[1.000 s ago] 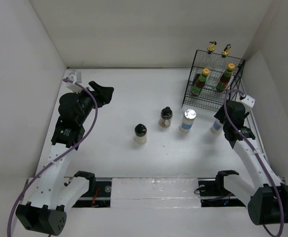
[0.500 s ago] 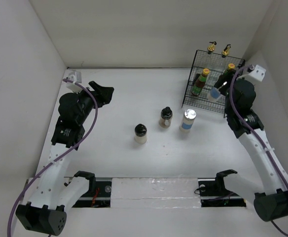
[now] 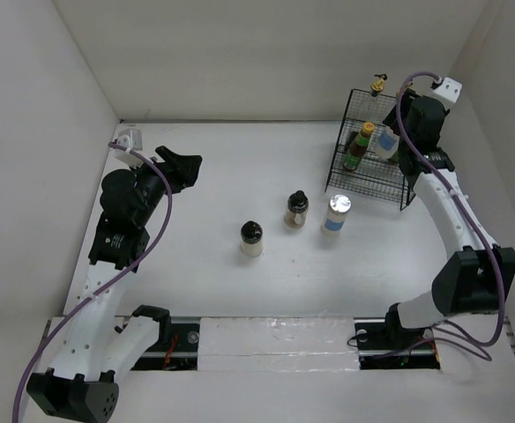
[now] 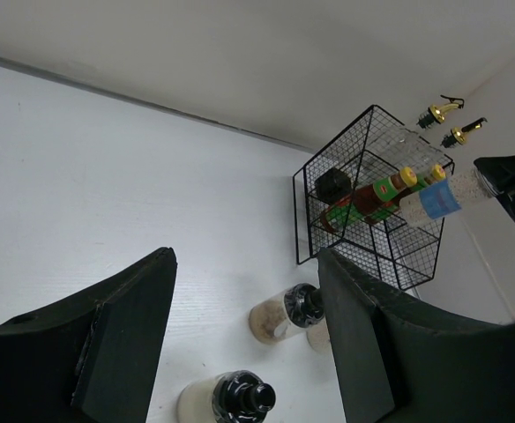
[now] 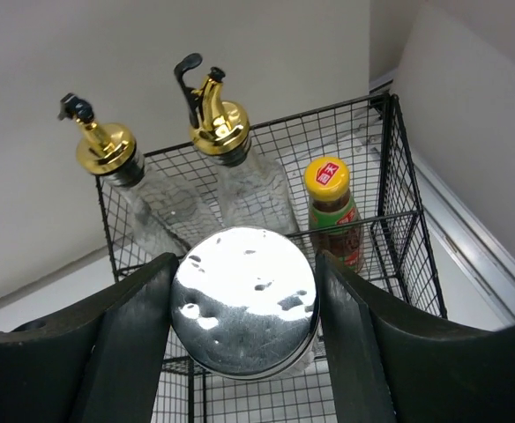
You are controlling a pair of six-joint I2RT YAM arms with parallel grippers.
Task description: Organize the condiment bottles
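Note:
My right gripper point(image 3: 397, 141) is shut on a white shaker point(image 3: 385, 142) with a blue label and holds it up over the black wire rack point(image 3: 369, 183). In the right wrist view its shiny lid point(image 5: 240, 308) sits between the fingers point(image 5: 130, 352), above the rack's tiers. Two glass bottles with gold spouts point(image 5: 215, 119) stand on the top tier, and a yellow-capped sauce point(image 5: 332, 211) is on a lower one. On the table stand two black-capped jars point(image 3: 251, 238) point(image 3: 296, 209) and another shaker point(image 3: 336, 214). My left gripper point(image 3: 183, 166) hangs open and empty at the far left.
The rack stands in the back right corner, close to the right wall. White walls close in the table on three sides. In the left wrist view the rack point(image 4: 324, 220) and the held shaker point(image 4: 438, 198) show beyond the two jars point(image 4: 284, 313).
My right arm has lifted the shaker from the table beside the rack and carried it up and back over the rack. The left arm has barely moved.

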